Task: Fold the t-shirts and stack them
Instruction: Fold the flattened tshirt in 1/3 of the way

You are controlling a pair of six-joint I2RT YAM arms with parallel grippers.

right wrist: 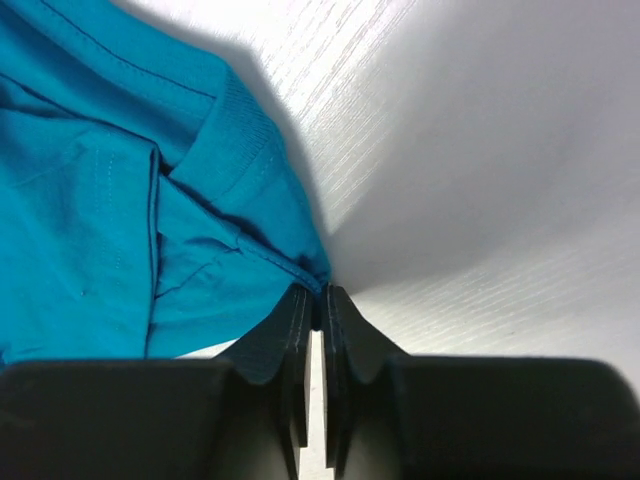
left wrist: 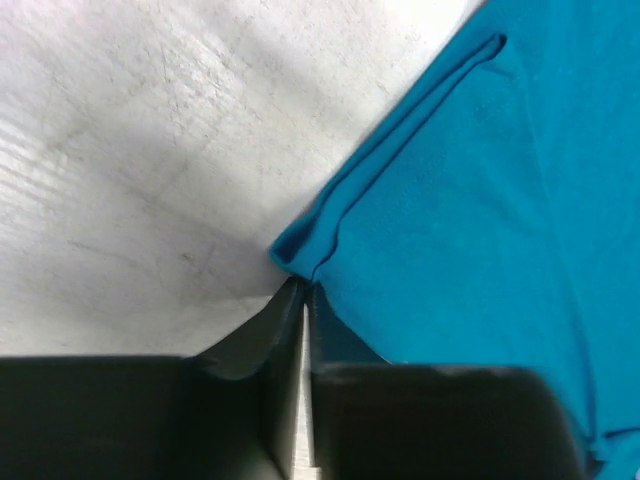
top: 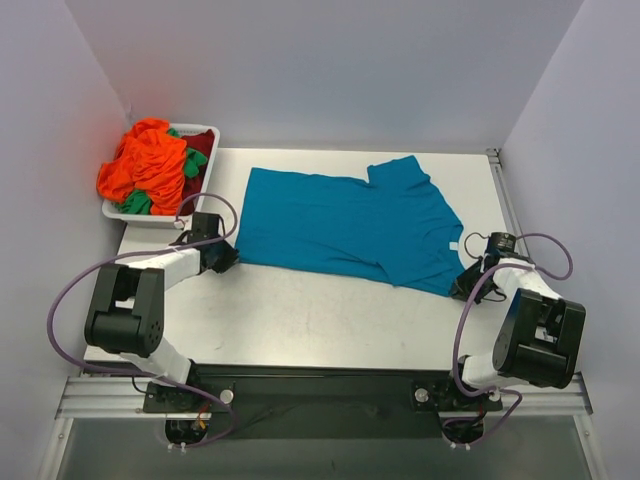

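A teal-blue t-shirt [top: 350,225] lies flat across the middle of the table, folded lengthwise, with one sleeve pointing to the far side. My left gripper [top: 228,257] sits low at its near left corner. In the left wrist view that gripper [left wrist: 303,288] is shut, pinching the doubled hem corner of the shirt [left wrist: 470,220]. At the near right corner, by the ribbed collar [right wrist: 235,150], my right gripper [top: 464,282] is also down. Its jaws [right wrist: 322,295] are shut on the shirt's edge. More t-shirts, orange [top: 150,165], green [top: 193,162] and dark red [top: 198,145], are heaped in a tray.
The white tray [top: 208,130] stands at the far left corner, partly over the table's left edge. Grey walls close in on three sides. A metal rail [top: 505,195] runs along the table's right edge. Bare white tabletop [top: 320,320] lies between the shirt and the arm bases.
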